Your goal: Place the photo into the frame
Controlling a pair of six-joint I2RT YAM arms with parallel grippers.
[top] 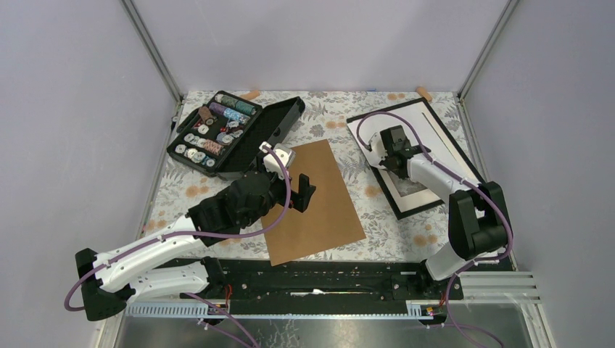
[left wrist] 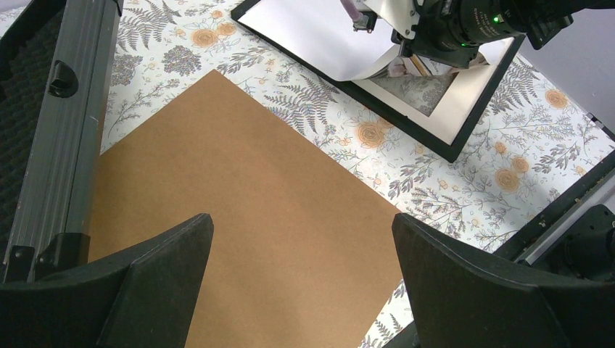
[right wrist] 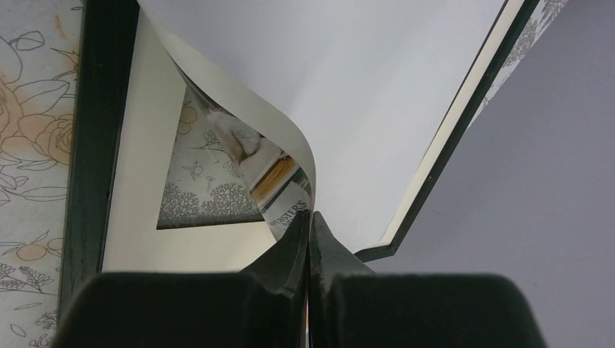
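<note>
Floral tabletop [top: 333, 116]: photo [top: 402, 127] lengthwise along frame [top: 406, 194], gripped in right claw [right wrist: 310, 217]; left claw [left wrist: 301, 221] wide.

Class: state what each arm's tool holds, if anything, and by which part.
The right tool pinches the photo by its curled-up edge, above the frame. The left tool is open and holds nothing.

Laboratory robot test cell: plain grey walls [top: 65, 109], aluminium corner posts [top: 152, 49], black mounting rail [top: 312, 279] along the table [top: 341, 116] edge.
</note>
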